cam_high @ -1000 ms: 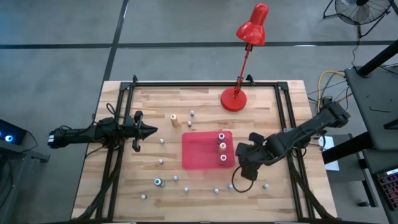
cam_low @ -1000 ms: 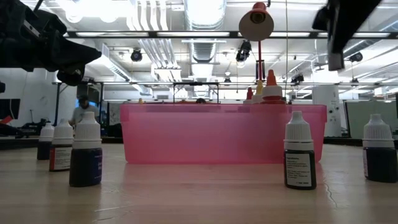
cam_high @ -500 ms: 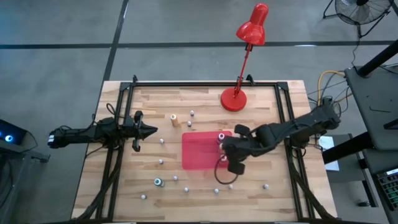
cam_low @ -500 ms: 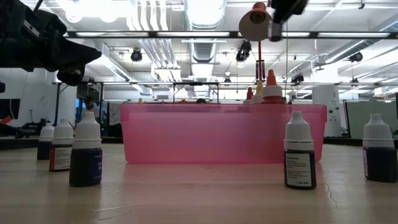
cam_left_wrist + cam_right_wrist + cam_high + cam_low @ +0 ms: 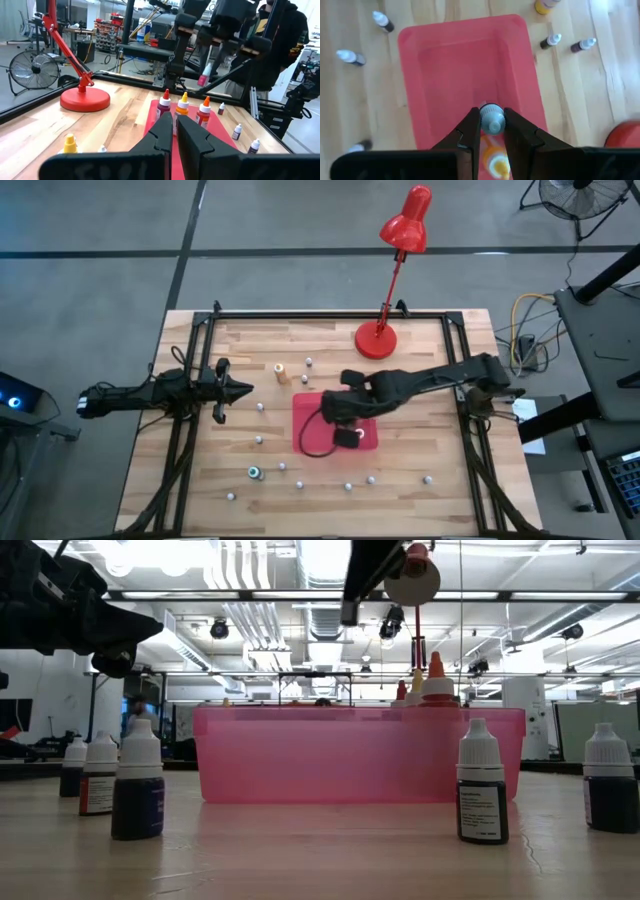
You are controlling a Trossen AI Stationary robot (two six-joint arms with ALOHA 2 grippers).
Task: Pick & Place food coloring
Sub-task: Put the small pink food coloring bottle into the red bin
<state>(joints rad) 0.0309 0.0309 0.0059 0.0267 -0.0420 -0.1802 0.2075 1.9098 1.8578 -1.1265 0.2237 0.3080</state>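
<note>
Right gripper [image 5: 492,131] above red flat plastic tray [image 5: 445,65], jaws holding tiny white-capped bottle [image 5: 491,118]; left gripper [image 5: 240,390] aside, jaws closed.

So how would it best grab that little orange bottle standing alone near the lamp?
By its narrow cap, from straight above. The orange bottle stands upright on the table with open wood all around, so fingers can close either side.

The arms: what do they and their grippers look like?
Both arms are dark, slim and jointed. The left gripper ends in two tapered black fingers that form a point. The right gripper has flat, dark wedge-shaped fingers, and a dark cable loops beneath the right arm.
</note>
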